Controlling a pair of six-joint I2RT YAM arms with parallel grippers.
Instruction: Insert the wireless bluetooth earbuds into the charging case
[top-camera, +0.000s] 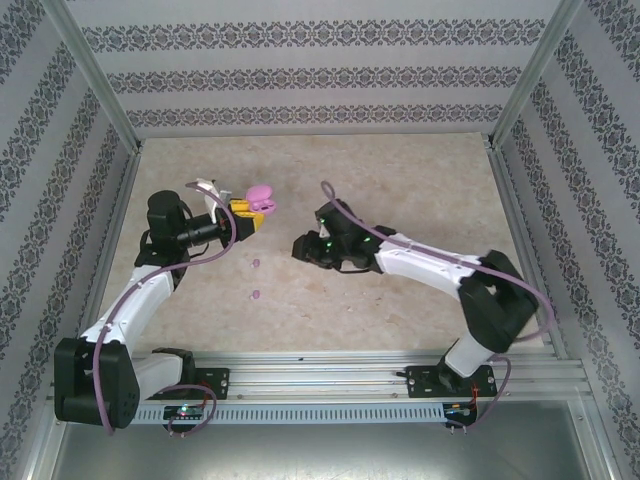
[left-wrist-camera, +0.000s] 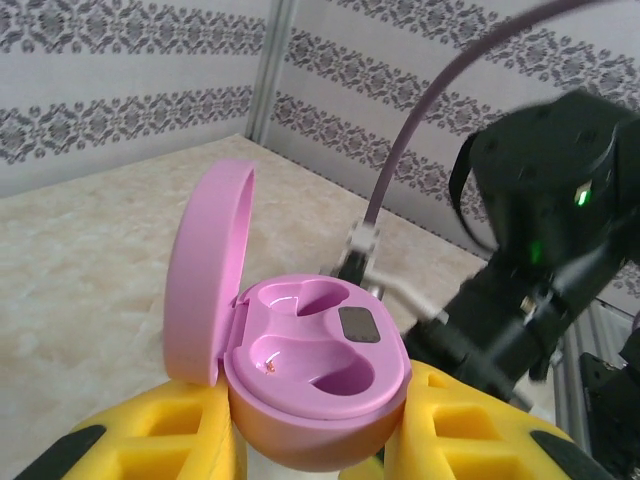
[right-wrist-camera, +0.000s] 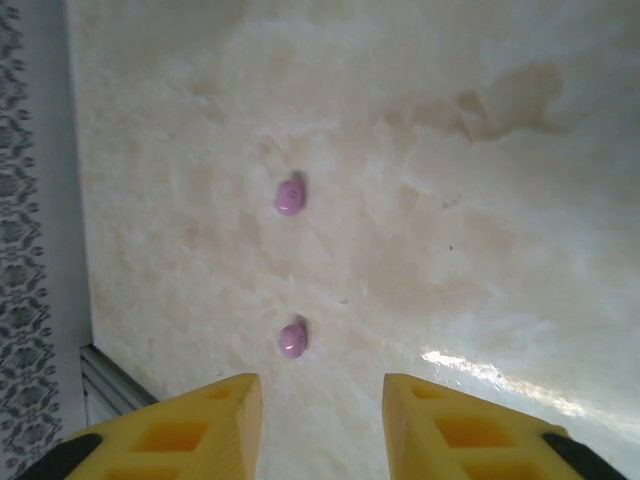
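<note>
Left hand (left-wrist-camera: 318, 445) pinches the open purple case (left-wrist-camera: 320, 365), both sockets empty. Right hand (right-wrist-camera: 320, 425), fingers (right-wrist-camera: 190, 432) spread with nothing between, hovers above the surface (right-wrist-camera: 480, 200): the near earbud (right-wrist-camera: 292, 340) lies just ahead, slightly left of its gap, the far earbud (right-wrist-camera: 290, 196) straight beyond it.

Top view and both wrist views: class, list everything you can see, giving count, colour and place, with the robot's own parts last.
case: one, pink, lid open, sockets empty, held above the table
earbuds: two, purple, lying apart on the table between the arms
table: one, beige marbled, centre
walls: three, patterned white and grey, around the table
rail: one, silver, near edge
arms: two, white and black, on the rail
left end effector: yellow, shut on the case
right end effector: yellow, open above the earbuds
</note>
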